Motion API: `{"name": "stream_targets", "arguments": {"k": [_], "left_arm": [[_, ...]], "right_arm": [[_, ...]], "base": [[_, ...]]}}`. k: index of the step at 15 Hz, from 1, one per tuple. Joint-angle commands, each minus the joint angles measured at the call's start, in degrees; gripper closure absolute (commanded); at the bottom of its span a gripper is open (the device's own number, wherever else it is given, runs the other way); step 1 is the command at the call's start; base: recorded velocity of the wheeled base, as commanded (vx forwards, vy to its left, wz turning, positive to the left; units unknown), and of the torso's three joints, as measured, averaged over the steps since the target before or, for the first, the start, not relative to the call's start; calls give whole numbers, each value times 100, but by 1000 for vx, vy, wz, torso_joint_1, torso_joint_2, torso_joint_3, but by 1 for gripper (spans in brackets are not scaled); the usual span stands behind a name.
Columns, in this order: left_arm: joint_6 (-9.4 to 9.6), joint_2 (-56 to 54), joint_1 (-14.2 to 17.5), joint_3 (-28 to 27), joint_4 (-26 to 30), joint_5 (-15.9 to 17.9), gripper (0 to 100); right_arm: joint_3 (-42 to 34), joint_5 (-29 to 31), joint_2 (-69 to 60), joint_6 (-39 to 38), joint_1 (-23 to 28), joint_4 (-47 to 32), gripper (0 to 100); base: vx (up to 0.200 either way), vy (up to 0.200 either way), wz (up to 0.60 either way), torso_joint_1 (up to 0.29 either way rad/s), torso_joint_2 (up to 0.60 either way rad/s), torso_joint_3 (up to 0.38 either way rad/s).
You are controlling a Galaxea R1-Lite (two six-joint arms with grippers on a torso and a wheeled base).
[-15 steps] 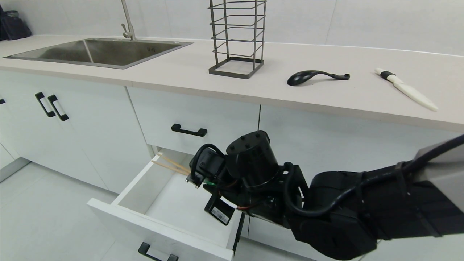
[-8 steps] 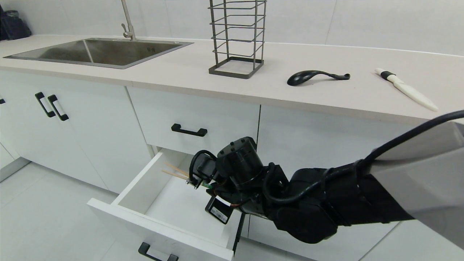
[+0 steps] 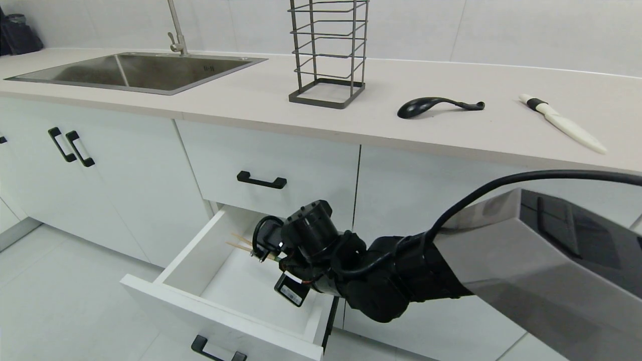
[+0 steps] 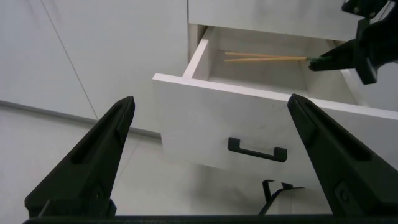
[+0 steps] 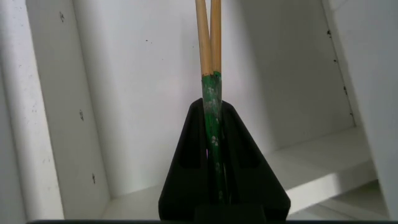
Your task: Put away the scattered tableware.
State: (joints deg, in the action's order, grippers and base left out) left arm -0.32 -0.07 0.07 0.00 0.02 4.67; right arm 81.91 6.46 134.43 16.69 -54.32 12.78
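Observation:
My right gripper (image 3: 266, 253) is inside the open white drawer (image 3: 200, 301), shut on a pair of wooden chopsticks (image 3: 239, 242) with green ends. The right wrist view has the chopsticks (image 5: 209, 74) clamped between the fingers (image 5: 186, 149), pointing over the drawer floor. In the left wrist view the chopsticks (image 4: 261, 58) lie level above the drawer (image 4: 261, 118), and my left gripper (image 4: 208, 152) hangs open in front of the drawer, low and apart from it. On the counter lie a black spoon (image 3: 434, 106) and a white knife (image 3: 562, 123).
A wire rack (image 3: 328, 55) stands on the counter (image 3: 251, 105) left of the spoon. The sink (image 3: 135, 72) with a tap is at the far left. A shut drawer with a black handle (image 3: 261, 180) sits above the open one.
My right arm has gone lower and further into the drawer, carrying the chopsticks down with it. The counter items have not moved.

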Motion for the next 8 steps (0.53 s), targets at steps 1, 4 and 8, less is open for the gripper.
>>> {"name": "stream_targets", "arguments": {"k": [1,4,8], "left_arm": [[-3,7,1,0,-2,-1,0],[-3,7,1,0,-2,-1,0],[-3,7,1,0,-2,-1,0]], "right_arm": [[220,4,312,-8,27,6,100],[493,4,523,-8,53,6,100],[721,4,778,-34,71,-65,100]], "base": [[0,0,0,0,0,0],[0,0,0,0,0,0],[0,0,0,0,0,0]]}}
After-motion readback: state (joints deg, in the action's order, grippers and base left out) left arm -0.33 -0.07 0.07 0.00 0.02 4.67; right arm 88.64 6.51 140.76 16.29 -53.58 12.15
